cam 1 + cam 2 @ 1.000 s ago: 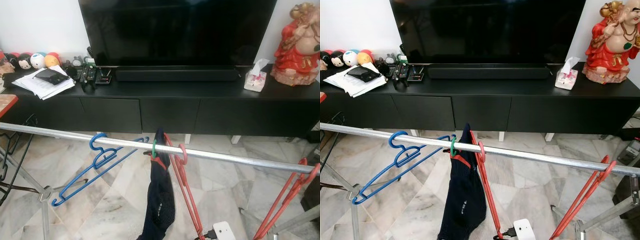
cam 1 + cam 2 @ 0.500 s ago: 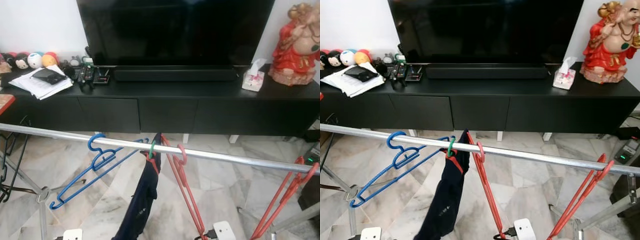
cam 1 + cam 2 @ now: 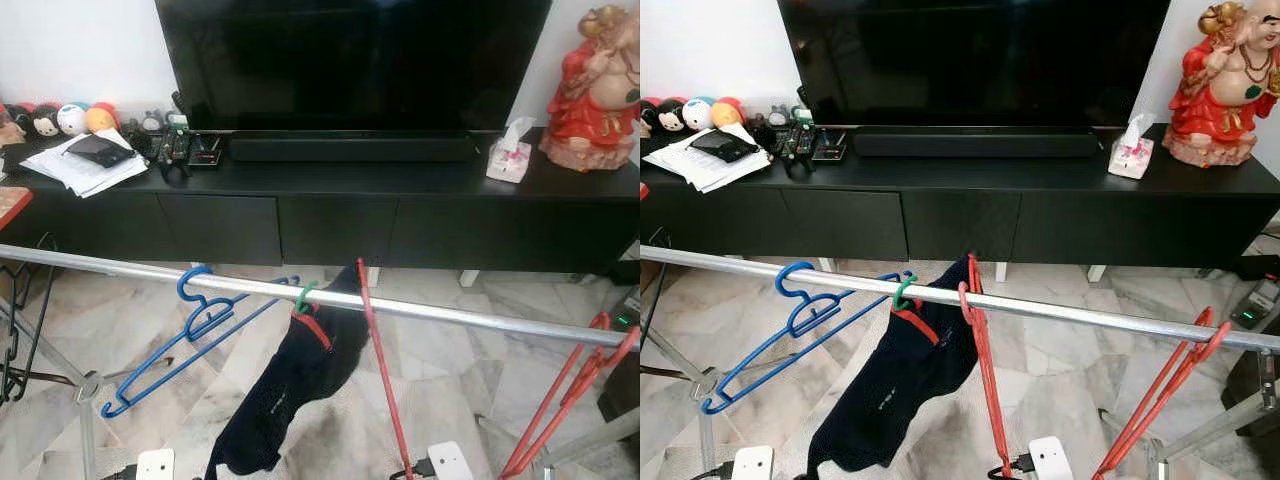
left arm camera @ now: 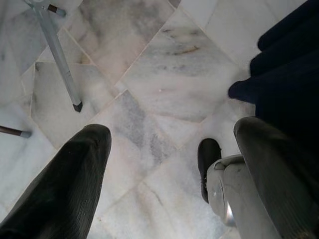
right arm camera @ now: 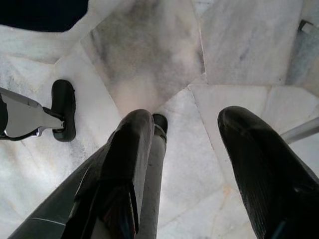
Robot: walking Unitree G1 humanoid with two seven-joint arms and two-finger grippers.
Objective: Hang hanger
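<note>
Both hands, left [image 4: 164,174] and right [image 5: 187,149], hang empty, fingers apart, below the swinging garment [image 3: 900,385]; its green hanger [image 3: 905,294] could slip off the rail [image 3: 1060,312].

green-hook hanger [image 3: 904,296] – on silver rail [image 3: 1070,313], well above both hanging grippers | carries dark navy garment [image 3: 895,385], red collar trim, swung out at a tilt | between blue hanger [image 3: 790,325] and red hanger [image 3: 980,370]

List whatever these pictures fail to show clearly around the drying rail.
- Green hanger: its body is hidden inside the dark garment, eye views.
- Red hanger: bottom cut off by the frame edge.
- Far red hanger: lower part cut off likewise.
- Rail: both ends run out of frame.
</note>
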